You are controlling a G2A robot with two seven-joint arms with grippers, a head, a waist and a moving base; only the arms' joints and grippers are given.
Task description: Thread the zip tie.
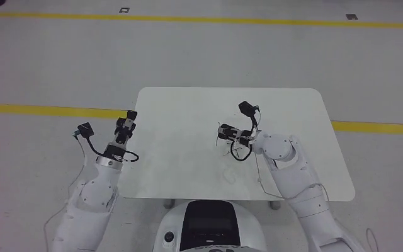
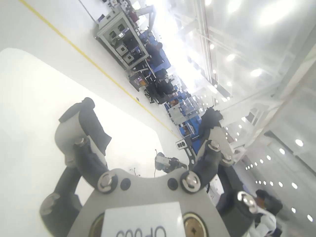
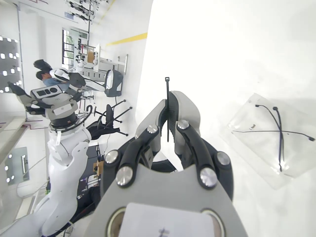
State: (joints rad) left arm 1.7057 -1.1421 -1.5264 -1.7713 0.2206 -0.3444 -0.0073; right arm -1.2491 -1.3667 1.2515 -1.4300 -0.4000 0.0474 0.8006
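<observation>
My right gripper (image 3: pixel 170 97) is shut on a black zip tie (image 3: pixel 167 114). The tie stands upright between the pads, its small square head (image 3: pixel 167 78) sticking out past the fingertips and its tail hanging down between the fingers. In the top view this gripper (image 1: pixel 222 133) hovers over the middle right of the white table (image 1: pixel 189 113). My left gripper (image 2: pixel 148 119) is open with nothing in it, and in the top view it (image 1: pixel 128 123) is at the table's left edge, apart from the tie.
A clear plastic bag (image 3: pixel 249 114) lies flat on the table beside my right gripper, with several black zip ties (image 3: pixel 279 127) crossed on it. Bare table surface stretches between the two arms. Yellow floor lines (image 1: pixel 201 20) run beyond the table.
</observation>
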